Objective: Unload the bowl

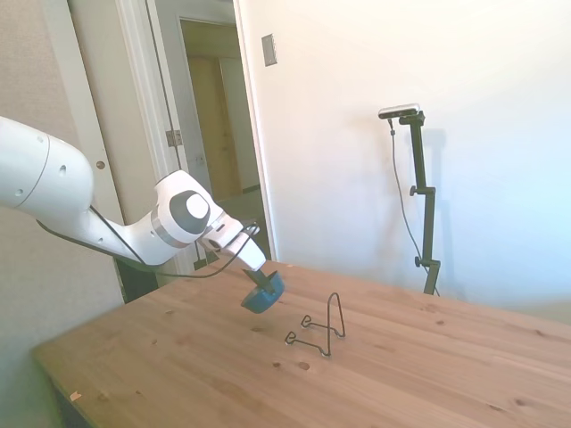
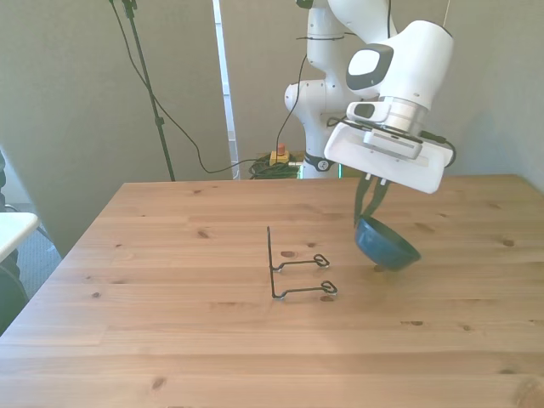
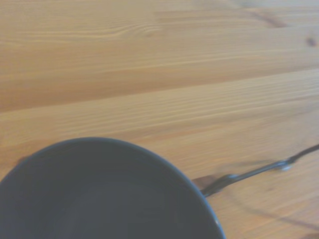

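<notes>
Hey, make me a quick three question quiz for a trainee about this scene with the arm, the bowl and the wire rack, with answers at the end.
1. True or false: the teal bowl sits in the wire rack.
2. What does the claw hold? A) the rack B) the bowl C) nothing
3. Fill in: in the front view, the bowl hangs tilted above the wooden table, to the rack's ____.

Key
1. False: the rack stands empty, and the bowl is apart from it, off the table.
2. B: the claw grips the bowl by its rim.
3. Right.
</notes>
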`<state>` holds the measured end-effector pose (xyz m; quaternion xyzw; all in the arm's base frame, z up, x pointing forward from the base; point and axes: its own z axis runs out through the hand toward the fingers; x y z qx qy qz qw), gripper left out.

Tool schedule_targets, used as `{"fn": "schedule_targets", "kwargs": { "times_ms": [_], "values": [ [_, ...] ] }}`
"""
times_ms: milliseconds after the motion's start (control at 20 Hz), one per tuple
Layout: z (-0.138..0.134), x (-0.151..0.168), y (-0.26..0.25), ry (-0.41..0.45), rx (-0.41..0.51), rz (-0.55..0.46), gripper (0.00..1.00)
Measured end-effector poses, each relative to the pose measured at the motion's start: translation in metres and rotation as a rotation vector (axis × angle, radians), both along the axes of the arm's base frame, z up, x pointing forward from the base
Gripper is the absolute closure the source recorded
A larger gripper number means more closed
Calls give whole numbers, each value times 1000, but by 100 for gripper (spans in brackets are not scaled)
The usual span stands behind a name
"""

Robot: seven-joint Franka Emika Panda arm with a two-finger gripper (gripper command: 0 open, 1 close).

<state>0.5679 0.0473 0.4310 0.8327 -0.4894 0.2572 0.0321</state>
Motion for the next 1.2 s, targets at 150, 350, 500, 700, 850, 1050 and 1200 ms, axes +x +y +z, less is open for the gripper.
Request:
{"fn": "schedule_targets", "kwargs": {
  "times_ms": [150,350,500,700,850,1050,1200],
  "values": [
    [-14,5,14,53,112,97,100],
    [-41,24,23,141,274,192,100],
    [-54,41,20,225,373,250,100],
    [-55,54,2,275,386,244,0],
    [-56,53,-1,299,388,238,0],
    [-58,51,-5,320,387,237,0],
    [-59,50,-9,339,388,234,0]
  ]
}}
